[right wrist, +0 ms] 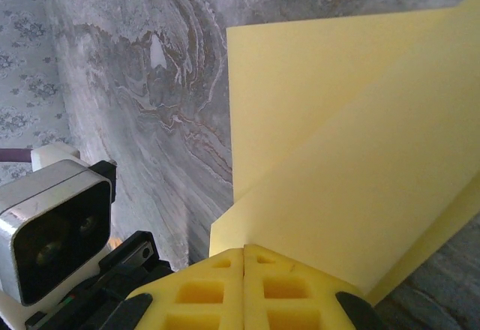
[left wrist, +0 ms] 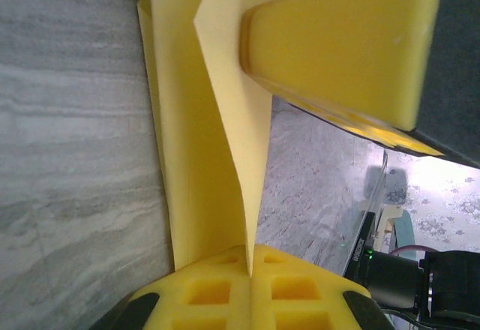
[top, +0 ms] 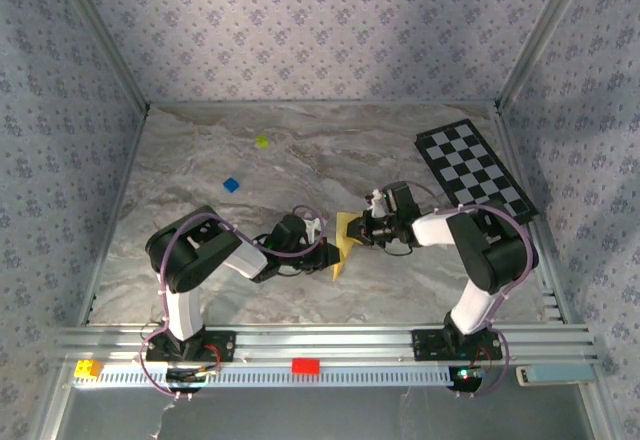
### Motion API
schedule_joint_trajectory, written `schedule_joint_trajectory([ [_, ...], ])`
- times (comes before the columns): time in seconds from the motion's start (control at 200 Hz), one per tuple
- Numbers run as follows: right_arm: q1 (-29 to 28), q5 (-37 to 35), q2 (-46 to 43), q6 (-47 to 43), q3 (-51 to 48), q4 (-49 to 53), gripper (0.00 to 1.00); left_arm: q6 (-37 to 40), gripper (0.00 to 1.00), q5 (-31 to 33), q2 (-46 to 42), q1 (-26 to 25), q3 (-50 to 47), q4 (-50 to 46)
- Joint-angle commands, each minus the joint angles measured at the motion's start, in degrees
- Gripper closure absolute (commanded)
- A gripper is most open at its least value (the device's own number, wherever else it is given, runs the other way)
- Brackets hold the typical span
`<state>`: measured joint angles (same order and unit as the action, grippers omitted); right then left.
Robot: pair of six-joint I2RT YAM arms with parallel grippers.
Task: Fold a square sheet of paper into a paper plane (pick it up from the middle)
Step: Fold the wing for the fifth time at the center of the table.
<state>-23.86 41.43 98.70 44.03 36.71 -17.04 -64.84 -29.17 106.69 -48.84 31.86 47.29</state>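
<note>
I read left gripper [top: 328, 252] and right gripper [top: 358, 232] clamped on edges of the folded sheet [top: 345, 245], open table [top: 200, 160] around; top view adds checkered board [top: 475, 170]

looks like a robotics lab test cell to me, not anyone's home. the left arm [top: 195, 260] and right arm [top: 485, 250] are bolted to slotted aluminium rails [top: 350, 340] at the front of a marble-look tabletop [top: 200, 290], boxed in by floral-print panels [top: 320, 30]. a checkered board [top: 474, 170] lies on the right, with little blocks about: a blue block [top: 231, 185], a yellow-green block [top: 262, 142] and a red block [top: 305, 365] on the rail.
</note>
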Motion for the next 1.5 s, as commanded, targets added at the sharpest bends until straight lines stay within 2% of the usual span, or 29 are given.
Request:
schedule_joint_trajectory([
  [0.0,0.3,0.93,1.63,-0.85,1.05,-0.62,0.94,0.23,1.0,3.08,3.95,-0.18,-1.97,-7.15],
  [0.235,0.39,0.58,4.08,-1.06,0.78,-0.83,0.93,0.51,1.0,3.32,3.9,-0.12,-1.97,-8.61],
  [0.475,0.57,-0.43,5.54,-0.76,0.03,-0.65,0.93,1.29,0.85,1.45,2.14,-0.36,-1.41,-9.84],
  [0.56,0.57,-0.66,5.38,-0.7,-0.02,-0.34,0.93,1.81,0.84,1.13,0.88,-0.91,-0.81,-11.7],
  [0.66,0.57,-1.04,5.28,-0.88,0.06,0.12,0.93,2.75,0.84,1.38,-0.53,-1.52,-0.13,-14.48],
  [0.945,0.53,-1.22,5.39,-1.38,0.18,1.12,0.93,3.49,0.94,1.35,-1.75,-2.3,-0.47,-16.31],
  [1.049,0.48,-1.39,5.37,-1.49,0.11,1.39,0.93,3.58,0.87,0.79,-1.75,-2.48,-0.48,-16.35],
  [1.169,0.48,-1.44,5.41,-1.67,0.14,1.74,0.93,3.5,0.86,0.5,-2.51,-2.84,-0.96,-16.39],
  [1.394,0.48,-1.71,5.46,-1.84,0.38,2.43,0.93,4.19,0.93,1.09,-4.03,-3.4,-1.23,-18.39],
  [1.494,0.48,-1.88,5.38,-2.26,0.56,3.08,0.93,4.36,0.91,1.39,-4.55,-3.45,-1.5,-19.44],
])
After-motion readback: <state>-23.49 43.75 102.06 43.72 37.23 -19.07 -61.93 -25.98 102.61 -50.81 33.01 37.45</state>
